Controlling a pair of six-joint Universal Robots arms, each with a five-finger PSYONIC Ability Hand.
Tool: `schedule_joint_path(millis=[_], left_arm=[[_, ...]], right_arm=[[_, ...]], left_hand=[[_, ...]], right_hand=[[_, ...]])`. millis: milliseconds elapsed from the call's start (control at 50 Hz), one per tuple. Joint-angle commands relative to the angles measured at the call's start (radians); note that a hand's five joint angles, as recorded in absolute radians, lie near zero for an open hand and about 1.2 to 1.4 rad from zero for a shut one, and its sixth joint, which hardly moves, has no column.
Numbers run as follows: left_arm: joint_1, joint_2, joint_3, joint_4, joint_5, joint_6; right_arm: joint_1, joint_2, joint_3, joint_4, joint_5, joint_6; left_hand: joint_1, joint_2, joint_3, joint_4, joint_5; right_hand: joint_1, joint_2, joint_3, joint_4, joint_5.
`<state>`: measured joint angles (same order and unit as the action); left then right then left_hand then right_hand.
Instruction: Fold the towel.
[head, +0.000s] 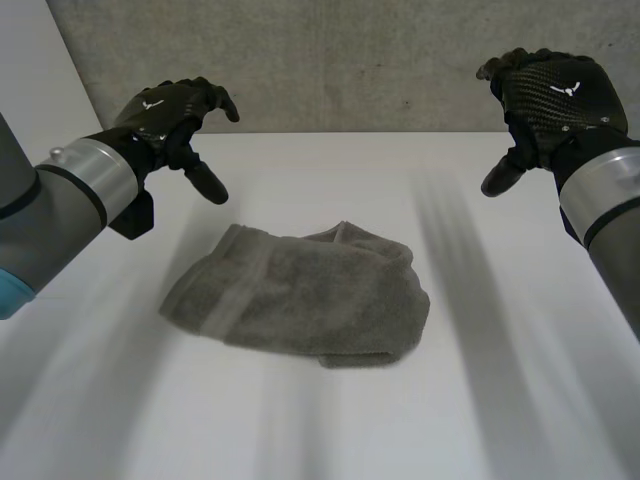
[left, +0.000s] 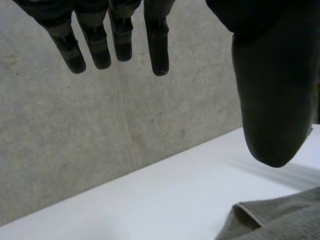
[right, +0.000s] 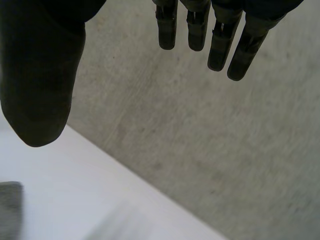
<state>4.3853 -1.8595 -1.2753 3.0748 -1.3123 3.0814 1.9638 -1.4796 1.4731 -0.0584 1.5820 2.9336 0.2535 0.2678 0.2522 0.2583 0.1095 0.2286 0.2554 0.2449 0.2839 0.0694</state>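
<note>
Grey towel (head: 300, 295) bunched mid-table (head: 500, 400), long axis running left to right (striped end toward the left arm). Left hand (head: 175, 115) raised beyond that end, loosely open, holding nothing. Right hand (head: 550, 95) likewise open and bare, well apart from the towel.

White table (head: 330, 180), grey concrete wall (head: 350, 60) close behind

No words, no numbers, no brand name could be read anywhere, and the only marks on show were a small white winged emblem (head: 153, 103) on the back of the left hand (head: 175, 118) and a matching emblem (head: 567, 88) on the right hand (head: 545, 100), neither bearing letters.
</note>
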Motion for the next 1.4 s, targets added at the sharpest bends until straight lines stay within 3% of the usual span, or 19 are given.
schedule_joint_path(millis=[20,340,600,760,800,880,980,1120,1220,1260,1280,1320,1340,1360,1400], left_arm=[[-0.007,0.029,0.007,-0.038,-0.07,-0.007],[-0.001,0.036,0.037,-0.102,-0.107,-0.015],[-0.006,0.023,0.021,-0.093,-0.096,-0.012],[-0.01,-0.049,-0.006,0.043,-0.041,-0.001],[-0.01,-0.07,-0.009,0.079,-0.021,0.0],[-0.009,-0.13,-0.013,0.139,0.03,0.016],[-0.007,-0.269,-0.013,0.176,0.125,0.149],[-0.007,-0.403,-0.01,0.179,0.13,0.35],[-0.006,-0.451,-0.009,0.177,0.128,0.448],[-0.006,-0.455,-0.009,0.177,0.128,0.462],[-0.006,-0.455,-0.009,0.177,0.127,0.464],[-0.007,-0.449,-0.01,0.177,0.125,0.462],[-0.006,-0.442,-0.012,0.177,0.122,0.462],[-0.006,-0.428,-0.013,0.176,0.116,0.461],[-0.006,-0.409,-0.013,0.176,0.108,0.461]], right_arm=[[-0.006,0.059,-0.108,0.187,-0.01,0.088],[-0.01,0.059,-0.112,0.195,-0.014,0.093],[-0.01,0.059,-0.105,0.19,-0.071,0.093],[-0.039,0.062,-0.068,0.069,-0.264,0.091],[-0.075,0.105,-0.071,0.058,-0.348,0.082],[-0.086,0.205,-0.086,0.083,-0.407,0.078],[-0.074,0.325,-0.106,0.111,-0.421,0.035],[-0.046,0.469,-0.088,0.103,-0.416,-0.079],[-0.006,0.521,-0.085,0.1,-0.392,-0.093],[0.007,0.533,-0.083,0.098,-0.381,-0.091],[0.007,0.533,-0.083,0.098,-0.381,-0.091],[0.024,0.515,-0.079,0.097,-0.382,-0.082],[0.024,0.515,-0.079,0.097,-0.382,-0.082],[0.035,0.49,-0.074,0.097,-0.387,-0.082],[0.043,0.455,-0.063,0.097,-0.395,-0.085]], left_hand=[[0.028,0.013,0.029,0.023,-0.003],[-0.058,-0.072,-0.056,-0.062,-0.088],[-0.061,-0.075,-0.059,-0.065,-0.091],[-0.061,-0.075,-0.059,-0.065,-0.091],[-0.061,-0.075,-0.059,-0.065,-0.091],[-0.061,-0.075,-0.059,-0.065,-0.091],[-0.061,-0.075,-0.059,-0.065,-0.091],[-0.061,-0.075,-0.059,-0.065,-0.091],[-0.055,-0.069,-0.053,-0.059,-0.085],[-0.046,-0.06,-0.045,-0.051,-0.076],[-0.034,-0.049,-0.033,-0.039,-0.065],[-0.011,-0.025,-0.009,-0.015,-0.041],[0.027,0.013,0.028,0.022,-0.003],[0.074,0.06,0.075,0.069,0.043],[0.095,0.081,0.096,0.09,0.064]], right_hand=[[-0.054,-0.081,-0.07,-0.109,-0.069],[-0.054,-0.081,-0.07,-0.109,-0.069],[-0.054,-0.081,-0.07,-0.109,-0.069],[-0.054,-0.081,-0.07,-0.109,-0.069],[-0.044,-0.071,-0.06,-0.099,-0.059],[-0.041,-0.068,-0.057,-0.096,-0.056],[-0.032,-0.059,-0.048,-0.087,-0.047],[0.038,0.012,0.022,-0.017,0.023],[0.185,0.158,0.169,0.13,0.17],[0.5,0.473,0.484,0.445,0.485],[0.502,0.475,0.486,0.447,0.487],[1.017,0.99,1.0,0.961,1.001],[1.019,0.992,1.003,0.964,1.004],[1.166,1.139,1.15,1.111,1.151],[1.168,1.141,1.151,1.112,1.152]])
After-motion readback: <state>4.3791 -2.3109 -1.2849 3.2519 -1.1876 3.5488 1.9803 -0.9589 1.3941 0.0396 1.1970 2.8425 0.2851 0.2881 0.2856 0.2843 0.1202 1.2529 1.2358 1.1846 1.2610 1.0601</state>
